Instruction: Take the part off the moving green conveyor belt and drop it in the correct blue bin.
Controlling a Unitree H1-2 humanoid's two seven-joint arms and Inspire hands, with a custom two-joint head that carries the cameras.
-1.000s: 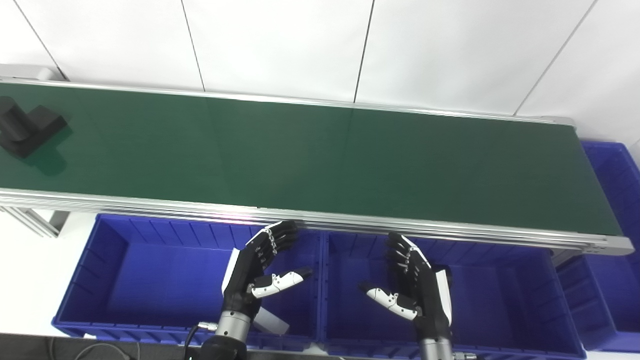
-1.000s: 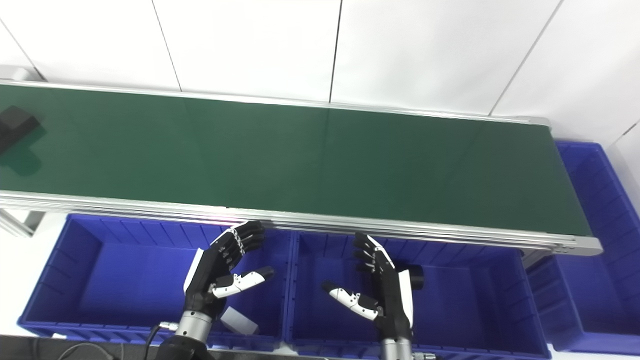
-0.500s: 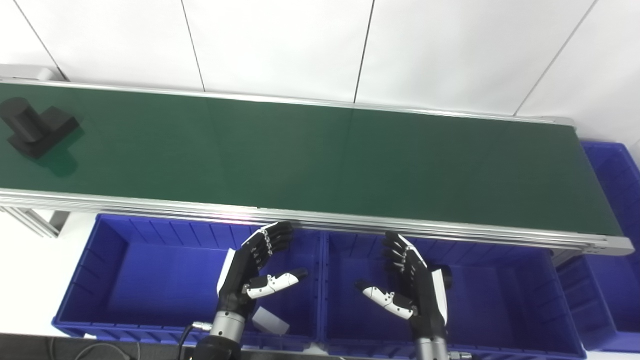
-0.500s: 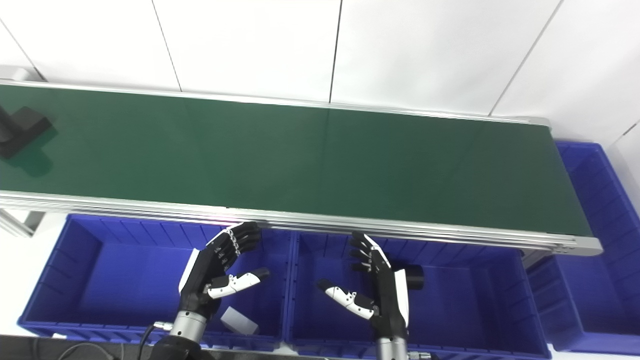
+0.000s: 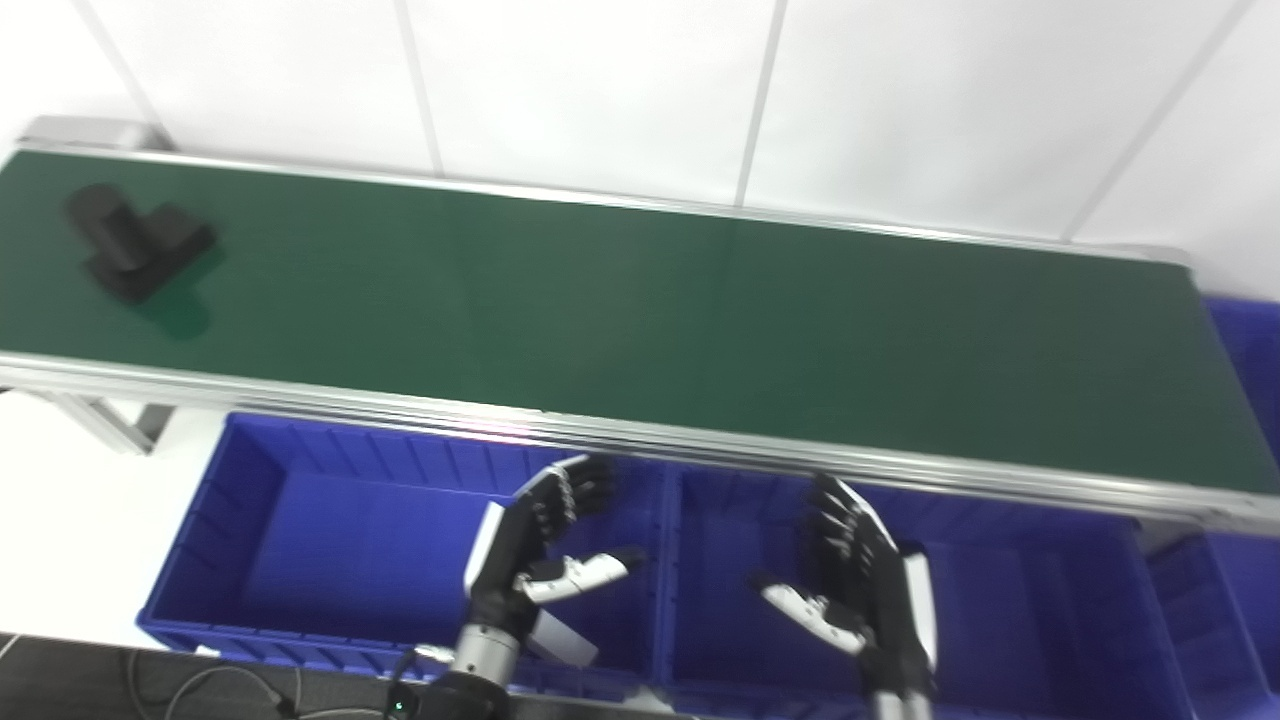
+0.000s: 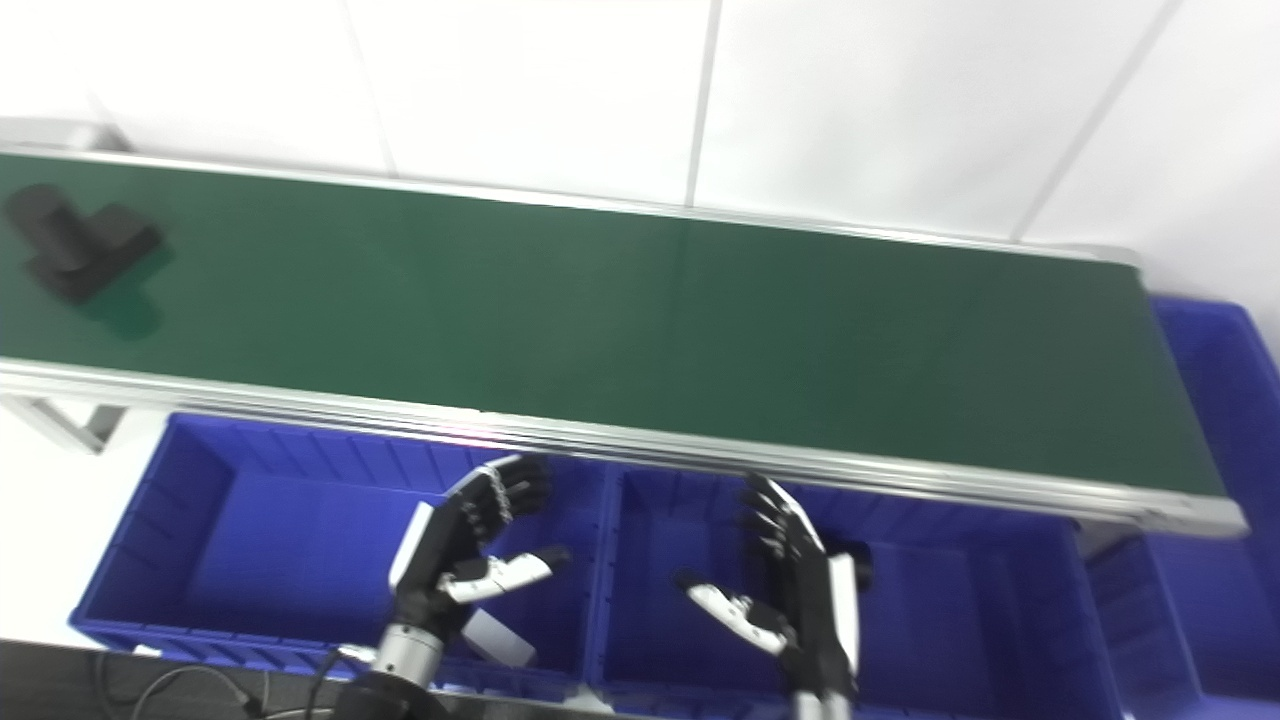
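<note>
A black part (image 5: 135, 240), a block with a round post, lies at the far left of the green conveyor belt (image 5: 640, 310); it also shows in the right eye view (image 6: 78, 245). My left hand (image 5: 535, 560) is open and empty above the left blue bin (image 5: 260, 540). My right hand (image 5: 865, 590) is open and empty above the middle blue bin (image 5: 1060, 620). Both hands are well away from the part, in front of the belt's near rail.
A white piece (image 5: 560, 640) lies in the left bin by my left wrist. A black round part (image 6: 858, 572) lies in the middle bin, half hidden by my right hand. Another blue bin (image 6: 1215, 400) stands beyond the belt's right end. White wall panels stand behind.
The black part has ridden rightward along the belt. The camera has swung left, shifting the whole picture. Both hands have sunk slightly and stay open.
</note>
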